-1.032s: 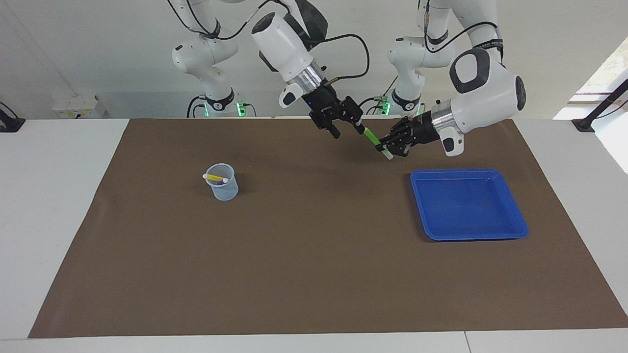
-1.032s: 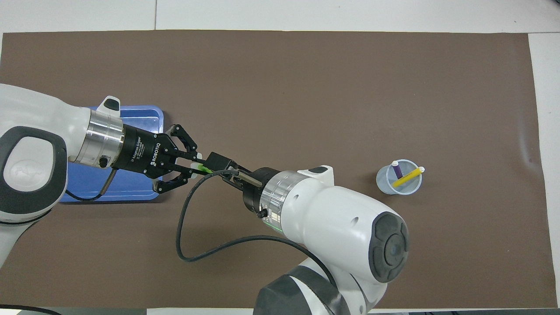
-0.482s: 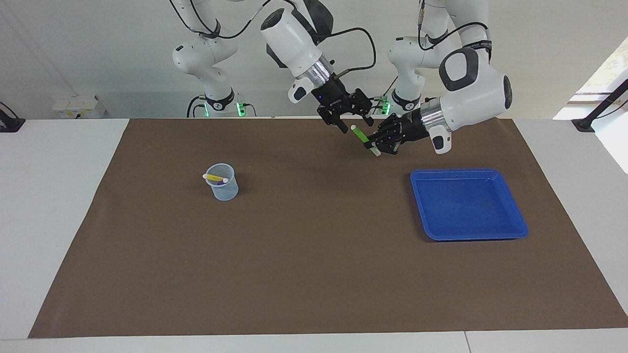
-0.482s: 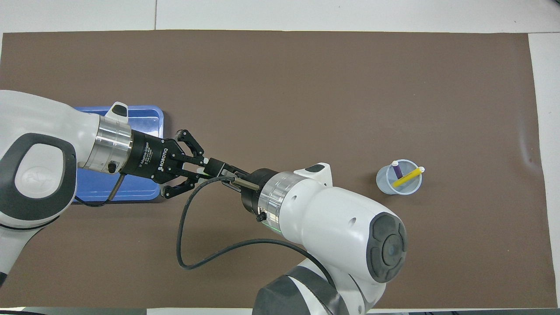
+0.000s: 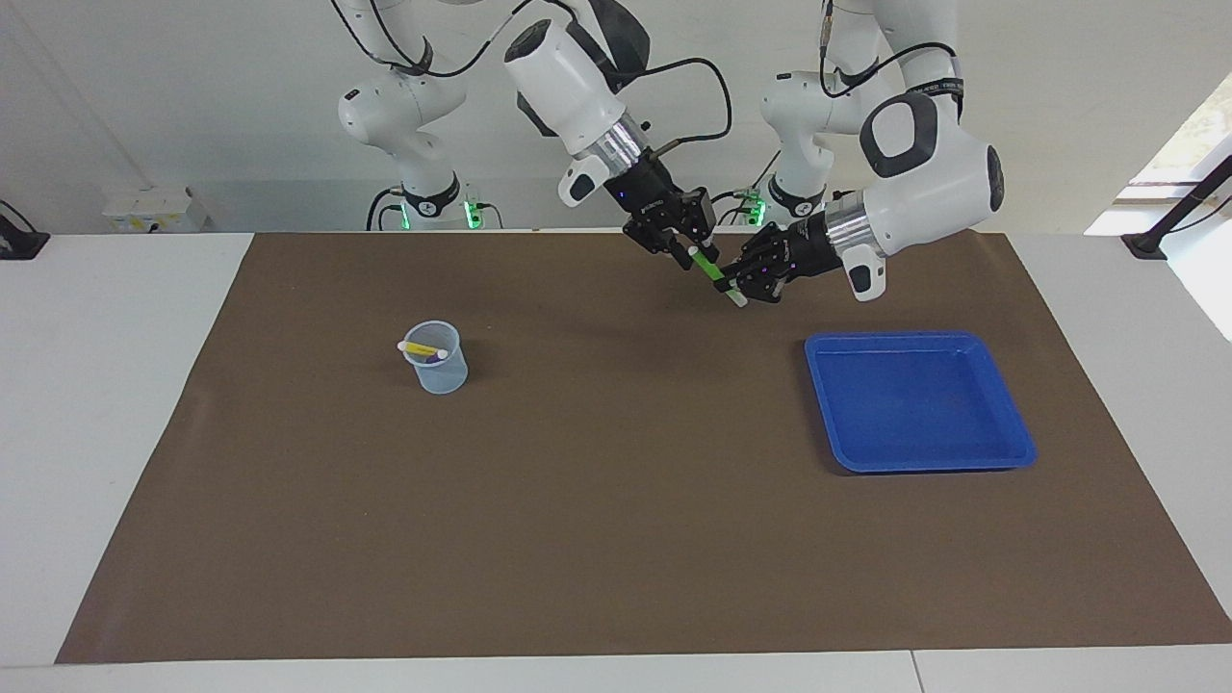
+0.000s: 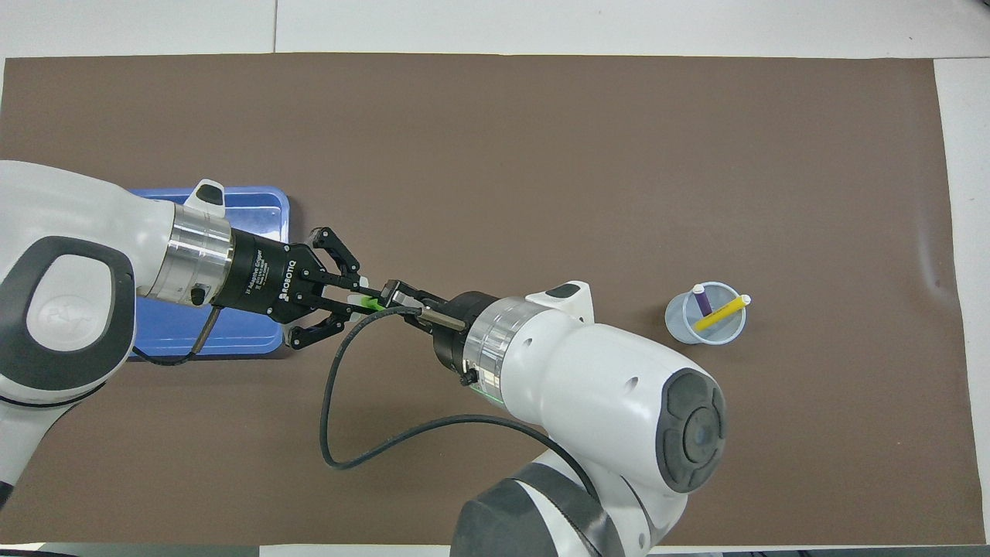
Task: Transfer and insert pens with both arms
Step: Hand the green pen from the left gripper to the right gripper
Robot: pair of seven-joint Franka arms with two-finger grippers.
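Note:
A green pen (image 5: pixel 710 269) (image 6: pixel 373 303) hangs slanted in the air over the brown mat (image 5: pixel 616 539), held at its lower end. My left gripper (image 5: pixel 739 287) (image 6: pixel 352 298) is shut on its lower, pale-capped end. My right gripper (image 5: pixel 695 252) (image 6: pixel 396 294) is closing its fingers around the upper end. A yellow pen (image 5: pixel 422 348) (image 6: pixel 719 316) and a purple pen (image 6: pixel 702 300) stand in a clear cup (image 5: pixel 441 375) (image 6: pixel 684 329) toward the right arm's end of the table.
A blue tray (image 5: pixel 914 399) (image 6: pixel 263 209) lies on the mat toward the left arm's end, partly under my left wrist in the overhead view. My own two white arms with green-lit bases (image 5: pixel 423 202) stand at the robots' edge.
My right gripper has come onto the pen's upper end and is closing its fingers on it. The left gripper, pen in its grip, shifted slightly toward the right arm.

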